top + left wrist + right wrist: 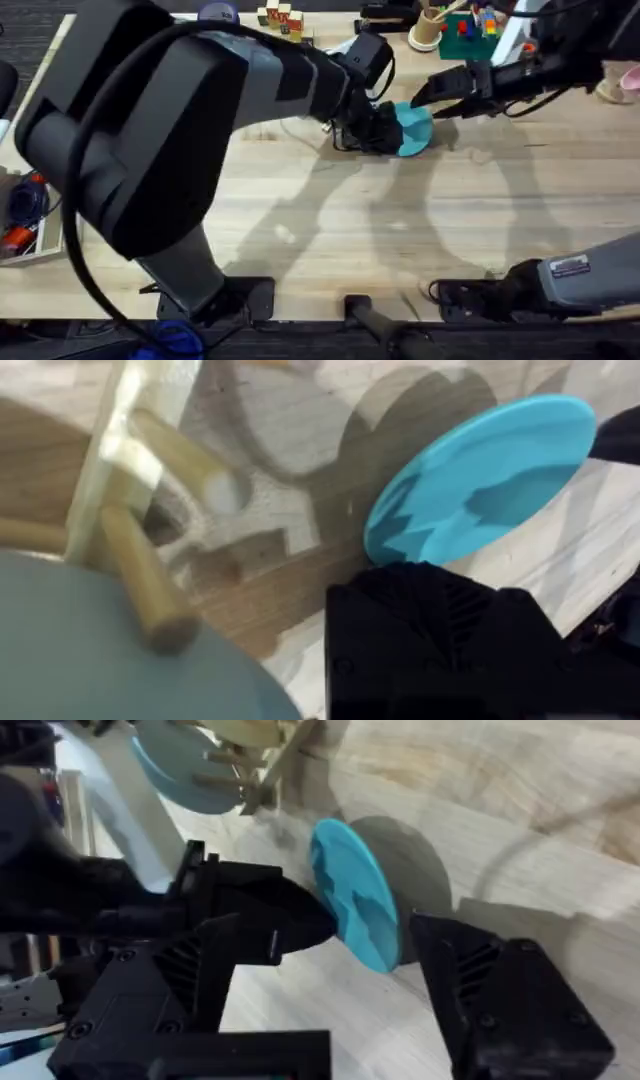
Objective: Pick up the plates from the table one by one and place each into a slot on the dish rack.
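Observation:
A turquoise plate [416, 130] stands on edge, tilted, just above the table [330, 230] near the middle back. My left gripper [383, 130] reaches across and is shut on its rim; one black finger [440, 640] covers the plate's [485, 475] lower edge. My right gripper [427, 97] comes in from the far right and is open, its fingers [500, 990] on either side of the plate [355, 905]. The left gripper [265, 915] shows there on the plate's other face. The dish rack [262, 760] stands close behind, a pale blue plate [175, 765] in its pegs [150, 575].
Toy blocks [281, 18], a cup of utensils [430, 28] and a green box [470, 35] line the table's far edge. A bin with coloured items [25, 215] sits at the left. Bare wood stretches across the table's front half.

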{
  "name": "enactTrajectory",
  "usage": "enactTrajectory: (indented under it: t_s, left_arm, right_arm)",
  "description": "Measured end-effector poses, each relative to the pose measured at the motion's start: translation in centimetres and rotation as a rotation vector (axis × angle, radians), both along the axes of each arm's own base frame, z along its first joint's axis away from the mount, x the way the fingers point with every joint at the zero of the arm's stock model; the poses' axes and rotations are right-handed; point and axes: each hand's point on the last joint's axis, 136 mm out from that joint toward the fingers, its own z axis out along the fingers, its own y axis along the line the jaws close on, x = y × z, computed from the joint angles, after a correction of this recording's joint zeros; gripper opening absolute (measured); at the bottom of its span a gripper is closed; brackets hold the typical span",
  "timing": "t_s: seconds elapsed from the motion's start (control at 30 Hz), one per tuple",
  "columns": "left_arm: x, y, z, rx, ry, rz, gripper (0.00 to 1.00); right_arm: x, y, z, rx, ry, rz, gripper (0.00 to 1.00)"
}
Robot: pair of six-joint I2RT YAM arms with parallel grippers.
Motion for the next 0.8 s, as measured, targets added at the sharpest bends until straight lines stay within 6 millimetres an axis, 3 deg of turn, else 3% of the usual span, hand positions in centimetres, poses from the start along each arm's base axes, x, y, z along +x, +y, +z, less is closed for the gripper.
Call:
enactTrajectory:
  t_s: [0.47, 0.8]
  left_arm:
    - [0.0, 0.0, 0.0, 0.000, 0.000, 0.000, 0.041]
    - [0.0, 0.0, 0.0, 0.001, 0.000, 0.000, 0.040]
  right_arm:
    - [-0.5, 0.6, -4.1, 0.017, 0.147, 0.002, 0.989]
    - [-0.5, 1.3, -4.2, 0.008, 0.142, 0.025, 0.992]
